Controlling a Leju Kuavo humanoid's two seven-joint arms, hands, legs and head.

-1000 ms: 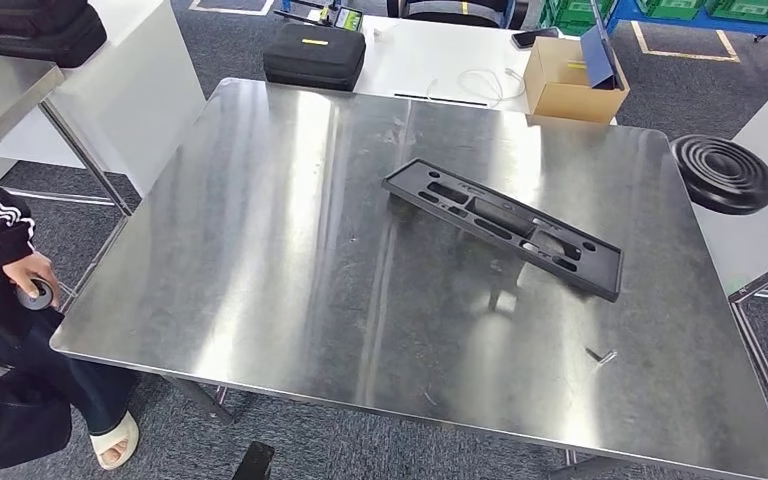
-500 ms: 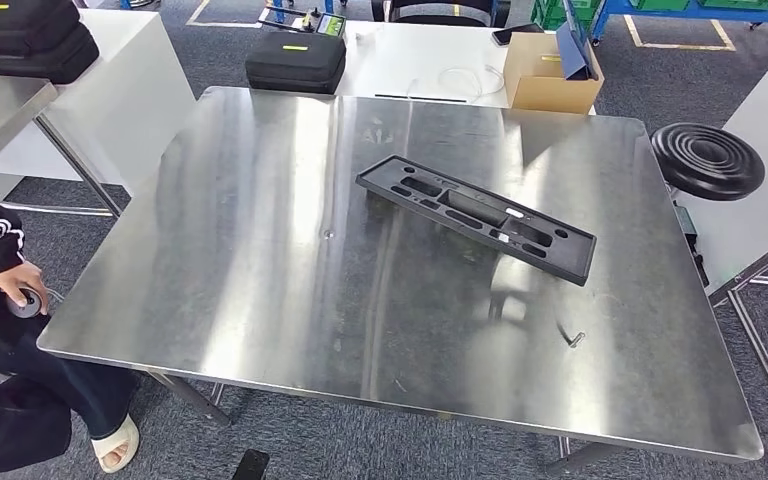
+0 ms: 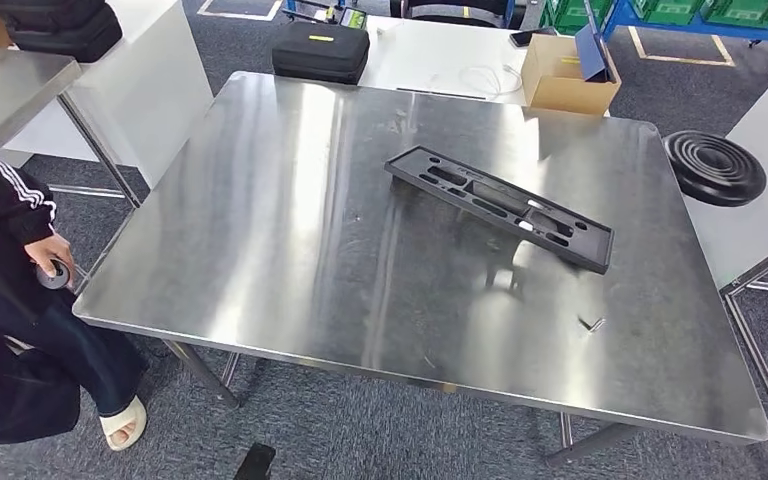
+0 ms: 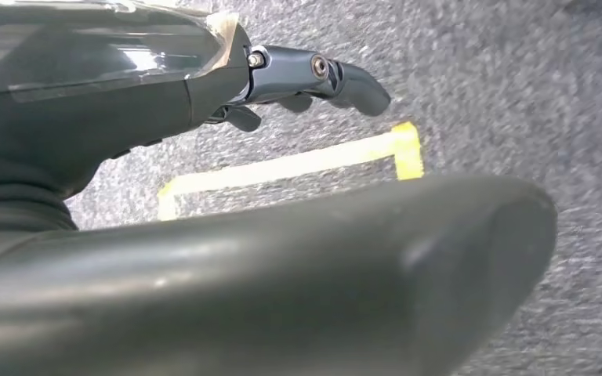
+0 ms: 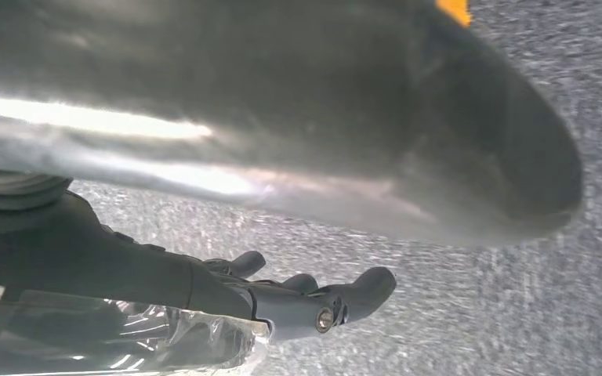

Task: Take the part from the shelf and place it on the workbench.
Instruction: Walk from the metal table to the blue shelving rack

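Your long black moulded plastic part (image 3: 500, 206) lies diagonally across the steel worktop (image 3: 260, 250). Left hand (image 4: 298, 78) and right hand (image 5: 298, 301) hang over carpet, fingers (image 5: 364, 290) loosely spread, holding nothing.

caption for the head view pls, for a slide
Black part lies flat on the steel workbench; a seated person waits beside it.

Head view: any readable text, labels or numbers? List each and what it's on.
None can be read.
Black case: yellow label, too small to read.
Black part on the workbench: small pale patch, no legible characters.
Cardboard box: no print visible.
Green crates: no markings legible.
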